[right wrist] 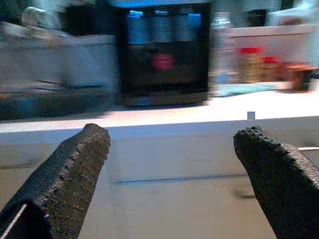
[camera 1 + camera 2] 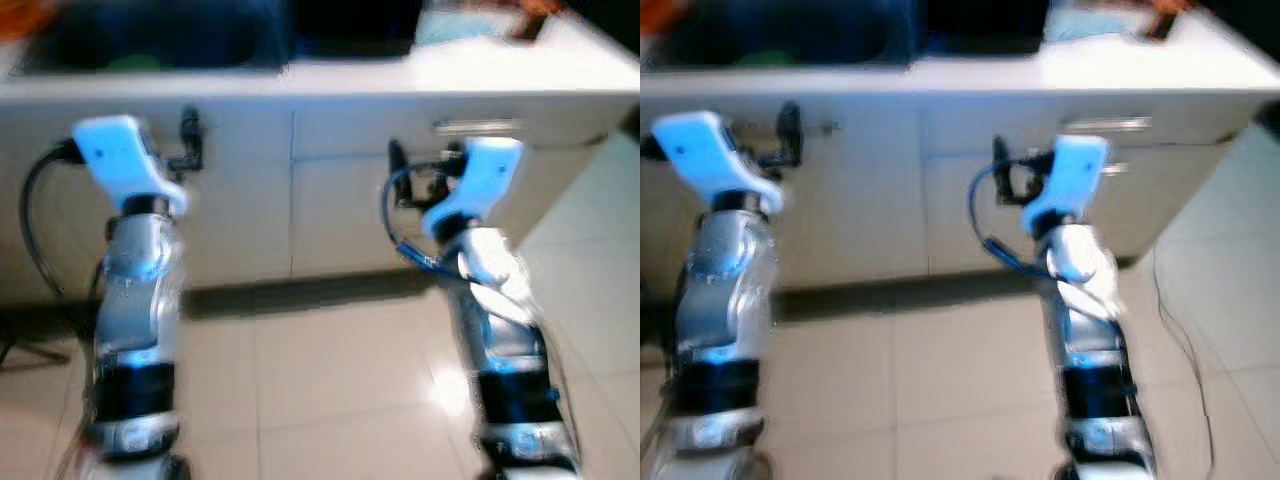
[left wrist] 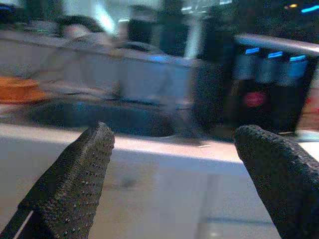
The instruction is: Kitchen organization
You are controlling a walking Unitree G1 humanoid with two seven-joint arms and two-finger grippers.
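The picture is blurred by motion. Both silver arms are raised in front of a white kitchen counter. My left gripper is open and holds nothing; it points at the counter edge by the dark sink. The right gripper is also open with nothing in it, and it faces the counter below a black appliance. In the left eye view the left gripper's black fingers hang well short of the cabinet front, apart from it.
An orange object lies left of the sink. Jars and bottles stand right of the appliance. A metal drawer handle sits under the counter by the right arm. Beige tiled floor lies below, with a thin cable on it.
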